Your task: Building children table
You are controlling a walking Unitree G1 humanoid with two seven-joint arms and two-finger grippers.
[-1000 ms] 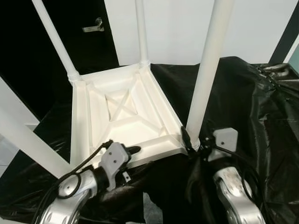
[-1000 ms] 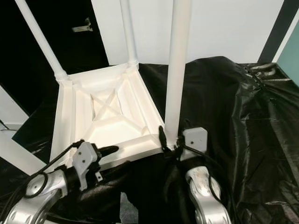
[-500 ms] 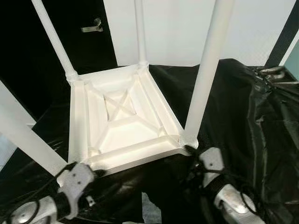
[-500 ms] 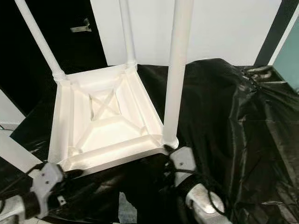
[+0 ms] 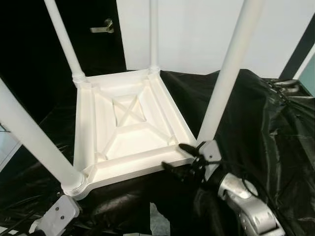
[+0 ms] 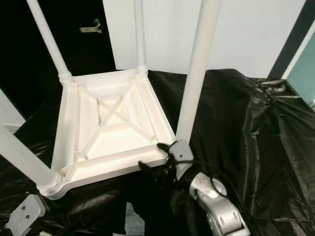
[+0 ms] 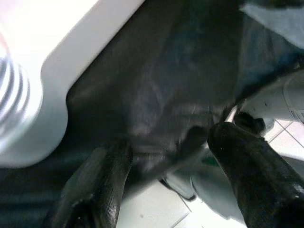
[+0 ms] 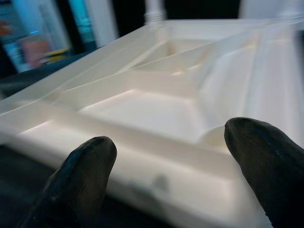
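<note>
- black plastic sheeting [image 5: 275, 128] drapes the work surface in front of a white wall, with a dark door and its handle [image 5: 101, 27] at the back left.
- at far left, the left gripper [image 7: 166, 166] hangs low below the near corner of the table, its grey wrist block at the bottom of the head view; its two black fingers [image 7: 102, 175] stand apart over the sheeting and hold nothing.
- the white children's table [image 5: 128, 128] lies upside down on the sheeting, ribbed underside up, in the middle of the scene.
- four white legs rise from its corners: the near left leg [image 5: 29, 137], the far left leg [image 5: 64, 42], the far right leg [image 5: 153, 34] and the near right leg [image 5: 229, 73]. all four look seated in their sockets, so the assembly appears close to done; how tight each leg is cannot be judged.
- at right, the right gripper [image 5: 179, 157] sits at the table's near edge beside the near right leg, fingers spread wide and empty, the rim just ahead of them.
- what seems left is a check of the legs and turning the table upright.
</note>
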